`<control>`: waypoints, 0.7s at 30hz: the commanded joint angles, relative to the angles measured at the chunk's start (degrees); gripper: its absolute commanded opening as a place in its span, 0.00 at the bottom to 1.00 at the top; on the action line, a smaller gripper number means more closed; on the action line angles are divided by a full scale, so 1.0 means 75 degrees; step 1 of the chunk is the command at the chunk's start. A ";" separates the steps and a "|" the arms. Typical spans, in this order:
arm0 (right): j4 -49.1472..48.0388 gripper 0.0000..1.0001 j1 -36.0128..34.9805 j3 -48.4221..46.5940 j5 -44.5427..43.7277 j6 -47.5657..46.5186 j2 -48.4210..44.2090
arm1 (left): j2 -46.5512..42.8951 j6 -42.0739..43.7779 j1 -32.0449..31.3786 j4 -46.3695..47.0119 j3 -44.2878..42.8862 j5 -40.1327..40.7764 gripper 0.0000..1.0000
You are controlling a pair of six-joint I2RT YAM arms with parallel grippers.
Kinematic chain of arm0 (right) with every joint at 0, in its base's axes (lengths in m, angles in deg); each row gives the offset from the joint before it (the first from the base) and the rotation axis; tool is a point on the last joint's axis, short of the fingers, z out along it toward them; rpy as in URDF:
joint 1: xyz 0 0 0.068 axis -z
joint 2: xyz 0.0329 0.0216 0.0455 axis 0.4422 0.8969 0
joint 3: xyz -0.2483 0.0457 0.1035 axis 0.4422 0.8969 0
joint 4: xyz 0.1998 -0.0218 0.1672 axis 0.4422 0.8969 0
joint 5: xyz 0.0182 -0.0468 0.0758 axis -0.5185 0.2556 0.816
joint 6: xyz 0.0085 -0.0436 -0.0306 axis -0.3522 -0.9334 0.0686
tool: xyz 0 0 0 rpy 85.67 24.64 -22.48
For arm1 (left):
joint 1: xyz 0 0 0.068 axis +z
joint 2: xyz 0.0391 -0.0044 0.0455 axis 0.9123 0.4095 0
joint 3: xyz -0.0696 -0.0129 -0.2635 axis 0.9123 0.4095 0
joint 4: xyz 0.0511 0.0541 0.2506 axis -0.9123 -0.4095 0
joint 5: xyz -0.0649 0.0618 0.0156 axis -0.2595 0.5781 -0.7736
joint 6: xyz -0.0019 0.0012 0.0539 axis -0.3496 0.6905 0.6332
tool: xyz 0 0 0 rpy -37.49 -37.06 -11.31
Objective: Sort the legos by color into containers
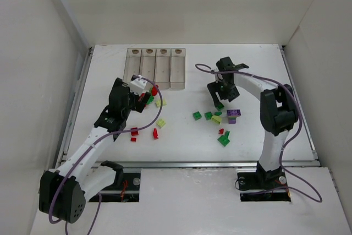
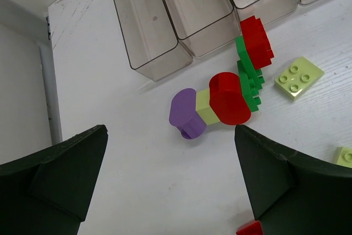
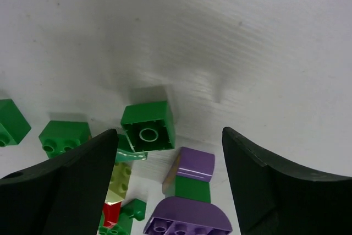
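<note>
Four clear containers stand in a row at the back left; they also show in the left wrist view, with nothing in the parts that show. My left gripper is open and empty, just short of a joined cluster: a purple brick, a pale yellow-green one, a red one, a green one. My right gripper is open and empty over an upside-down green brick beside a purple-green-purple stack.
Loose red bricks and pale bricks lie near the left arm. Green bricks, a purple stack and a green piece lie mid-right. White walls enclose the table on three sides.
</note>
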 commanded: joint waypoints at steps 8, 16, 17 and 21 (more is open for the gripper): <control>0.0023 0.58 -0.0565 -0.0172 0.0167 0.0140 0.0227 | 0.0000 0.0212 -0.0033 0.0248 -0.0062 -0.0188 1.00; 0.0023 0.59 -0.0495 -0.0243 -0.0174 0.0362 0.0075 | 0.0000 0.0212 -0.0033 0.0248 0.0008 -0.0200 1.00; 0.0023 0.53 -0.0495 -0.0243 -0.0011 0.0362 0.0075 | 0.0000 0.0212 -0.0033 0.0317 0.0008 -0.0270 1.00; -0.0258 0.47 -0.0495 -0.0102 0.0259 0.0362 0.0075 | -0.0070 0.0212 -0.0033 0.0388 0.0008 -0.0271 1.00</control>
